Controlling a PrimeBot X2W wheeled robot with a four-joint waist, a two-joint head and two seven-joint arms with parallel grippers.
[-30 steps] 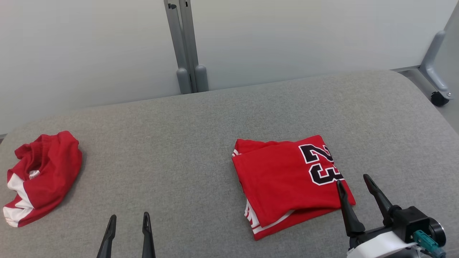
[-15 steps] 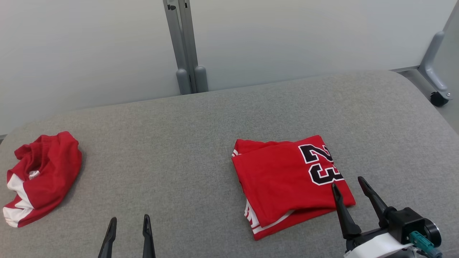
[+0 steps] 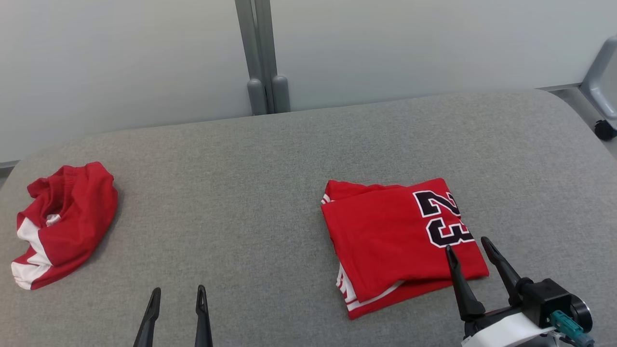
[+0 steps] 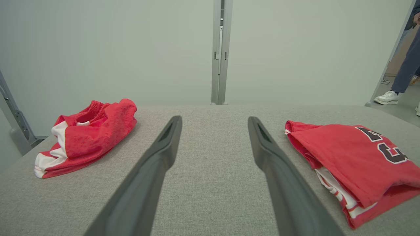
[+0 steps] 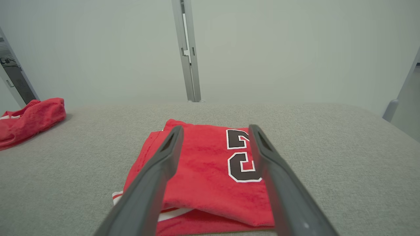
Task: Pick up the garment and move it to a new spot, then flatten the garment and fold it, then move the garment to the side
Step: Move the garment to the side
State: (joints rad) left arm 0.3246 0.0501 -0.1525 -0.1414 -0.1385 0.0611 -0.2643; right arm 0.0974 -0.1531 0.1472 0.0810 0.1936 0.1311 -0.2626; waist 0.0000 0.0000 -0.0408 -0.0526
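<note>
Garment (image 3: 402, 241): red jersey, numeral 23 up, lies as a folded rectangle on the grey padded table (image 3: 250, 193), right of the upright post (image 3: 262, 58) and nearer to us than it. The layers stack fairly square, and a white-striped hem peeks out on the left side. We judge pick-up, flattening and folding done for this piece. We cannot tell whether the shift to the side is done: it sits right of the post, with bare table beyond it.

Right gripper (image 3: 466, 244): fingers spread wide, nothing between them, tips over the jersey corner farthest from the post. We cannot decide whether they touch the cloth. Left gripper (image 3: 178, 289): also wide and empty, over bare table left of the post and well toward us, apart from both cloths.

A crumpled red-and-white piece (image 3: 65, 221) lies far left of the post, near the table's rounded left edge, unflattened. If it belongs to the job, we judge all of its handling left to do.

Room: there is a broad bare stretch in front of the post, between the two cloths, ample for spreading. Right of the post, past the jersey, a narrower strip runs to the rounded right edge, so a push that way has limited margin before overhang. Wall panels level with the post close off the far edge. A caster (image 3: 605, 129) stands off the far right corner.
</note>
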